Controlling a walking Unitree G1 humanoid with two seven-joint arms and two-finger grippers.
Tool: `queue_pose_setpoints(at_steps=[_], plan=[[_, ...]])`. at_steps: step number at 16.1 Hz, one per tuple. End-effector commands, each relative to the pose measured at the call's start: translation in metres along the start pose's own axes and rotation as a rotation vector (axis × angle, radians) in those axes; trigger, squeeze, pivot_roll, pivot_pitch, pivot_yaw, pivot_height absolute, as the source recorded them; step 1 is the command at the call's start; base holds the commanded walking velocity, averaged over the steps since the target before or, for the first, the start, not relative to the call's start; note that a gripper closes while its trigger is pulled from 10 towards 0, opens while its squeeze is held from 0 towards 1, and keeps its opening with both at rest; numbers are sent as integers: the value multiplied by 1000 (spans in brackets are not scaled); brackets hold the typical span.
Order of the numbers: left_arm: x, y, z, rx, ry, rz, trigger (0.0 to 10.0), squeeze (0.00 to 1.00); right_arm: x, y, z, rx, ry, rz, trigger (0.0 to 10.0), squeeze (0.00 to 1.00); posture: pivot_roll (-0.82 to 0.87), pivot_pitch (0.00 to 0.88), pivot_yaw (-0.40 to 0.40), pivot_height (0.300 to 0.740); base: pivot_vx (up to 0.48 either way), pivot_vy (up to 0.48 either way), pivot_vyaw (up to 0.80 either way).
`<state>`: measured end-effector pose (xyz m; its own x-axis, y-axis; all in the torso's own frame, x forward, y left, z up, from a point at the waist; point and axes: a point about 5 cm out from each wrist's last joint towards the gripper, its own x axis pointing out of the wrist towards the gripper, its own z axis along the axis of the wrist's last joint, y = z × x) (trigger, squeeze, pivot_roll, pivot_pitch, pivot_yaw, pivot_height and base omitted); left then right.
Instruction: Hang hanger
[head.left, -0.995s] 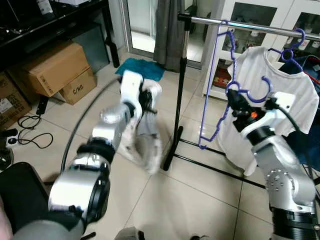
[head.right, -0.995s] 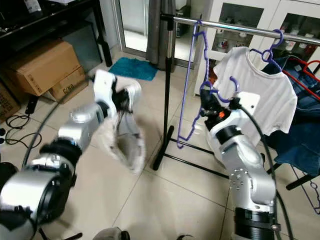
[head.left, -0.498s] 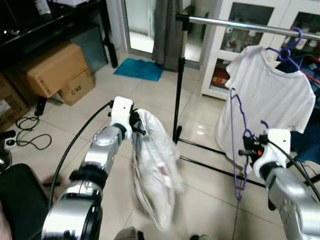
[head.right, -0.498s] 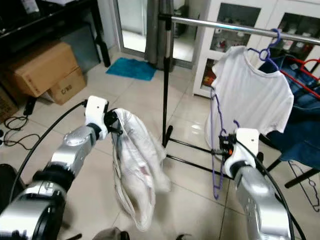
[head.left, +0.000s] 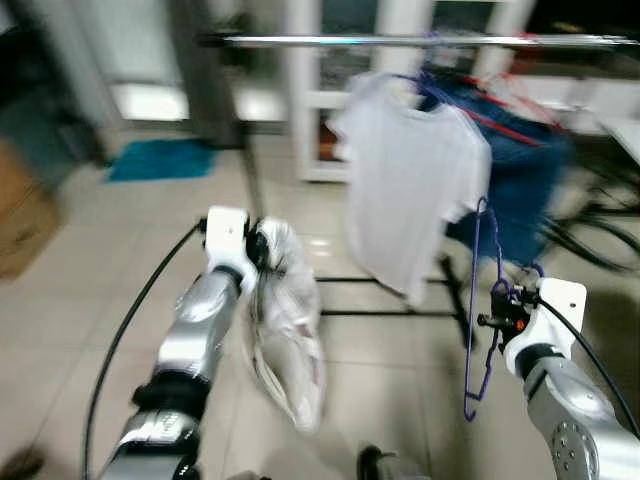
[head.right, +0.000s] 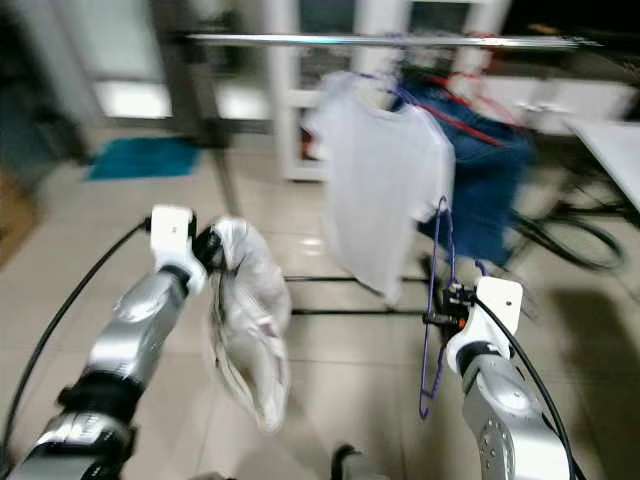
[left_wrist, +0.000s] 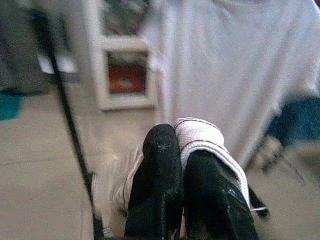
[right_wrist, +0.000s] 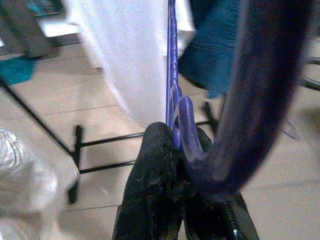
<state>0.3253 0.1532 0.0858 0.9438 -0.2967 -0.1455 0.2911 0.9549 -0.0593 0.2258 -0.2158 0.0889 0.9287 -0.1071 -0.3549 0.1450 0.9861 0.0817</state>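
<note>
Right wrist view shows the right claw clenched on the purple hanger near its hook, black fingers pinching the plastic where the thick curve of the hook bends away. In the head views, which are blurred, the same hanger dangles low and empty beside the right claw, well below the silver clothes rail and apart from it. The left claw is clenched on a fold of a white garment, which hangs limp from it toward the tiled floor, in front of the rack's black base. A white T-shirt already hangs on the rail on another purple hanger, with blue clothing just behind it. Judging from this, the step in hand is the carry: the hanger is gripped but not yet raised to the rail, so the hanging itself is not begun. The next move calls for turning right, away from the rail and toward the table, with the hanger still held low. The risk is the hook catching on the T-shirt during the turn.
</note>
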Motion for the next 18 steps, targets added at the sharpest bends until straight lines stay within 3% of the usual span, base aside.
queue_pose_setpoints(at_steps=[1, 4, 7, 10, 14, 16, 18], plan=[[1, -2, 14, 52, -47, -29, 10000, 0, -1, 5, 4, -15, -16, 17, 10000, 0, -39, 0, 44, 740, 0, 0, -800], [-7, -5, 13, 124, -56, -26, 10000, 0, -4, 3, 2, -28, -13, 5, 10000, 0, -36, 0, 27, 740, 0, 0, -800], [-4, -9, 13, 135, -26, -19, 10000, 0, -1, -1, 10, -148, -79, -49, 10000, 0, -35, 0, 23, 740, 0, 0, -800], [-9, -4, 14, 146, -25, 9, 10000, 0, 0, -4, 7, -122, -60, -33, 10000, 0, -13, 0, 5, 740, 0, 0, -800], [-13, 9, 13, 97, -3, 94, 10000, 0, 10, 1, 23, -162, -125, -9, 10000, 0, 7, 0, -10, 740, 0, 0, -800], [-14, 10, 13, 102, 2, 92, 10000, 0, 10, 1, 20, -174, -117, -17, 10000, 0, 12, 0, -17, 740, 0, 0, -800], [-14, 10, 18, 125, -8, 83, 10000, 0, 11, 4, 15, -105, -91, -27, 10000, 0, 27, 0, -30, 740, 0, 0, -800]])
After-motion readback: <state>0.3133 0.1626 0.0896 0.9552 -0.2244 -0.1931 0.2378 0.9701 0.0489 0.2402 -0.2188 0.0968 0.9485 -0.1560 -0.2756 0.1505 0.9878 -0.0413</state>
